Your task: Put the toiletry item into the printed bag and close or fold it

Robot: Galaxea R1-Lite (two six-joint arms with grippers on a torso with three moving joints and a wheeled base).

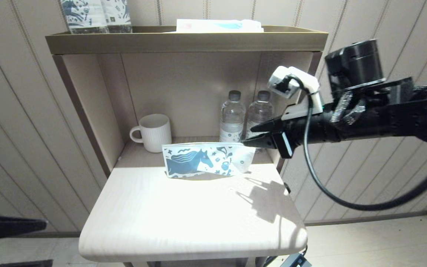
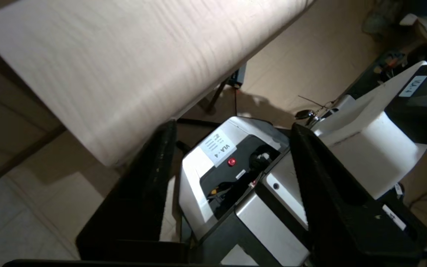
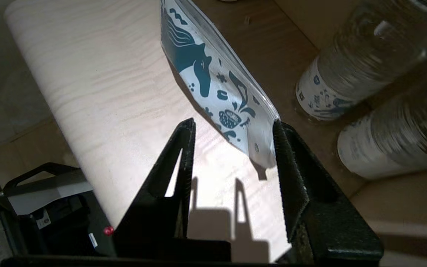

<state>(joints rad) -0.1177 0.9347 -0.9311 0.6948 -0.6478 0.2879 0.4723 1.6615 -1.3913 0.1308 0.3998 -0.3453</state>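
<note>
The printed bag, white with a dark blue horse and doodles, stands on its long edge at the back of the pale table top. My right gripper is open at the bag's right end. That end lies between the fingers, close against one fingertip; I cannot tell whether they touch. The toothbrush is not visible in any view. My left gripper hangs open and empty to the left of the table's front edge.
A white mug and two clear water bottles stand in the shelf recess behind the bag. Upright printed packs sit on the top shelf. The recess walls flank the bag. The robot base lies under the left gripper.
</note>
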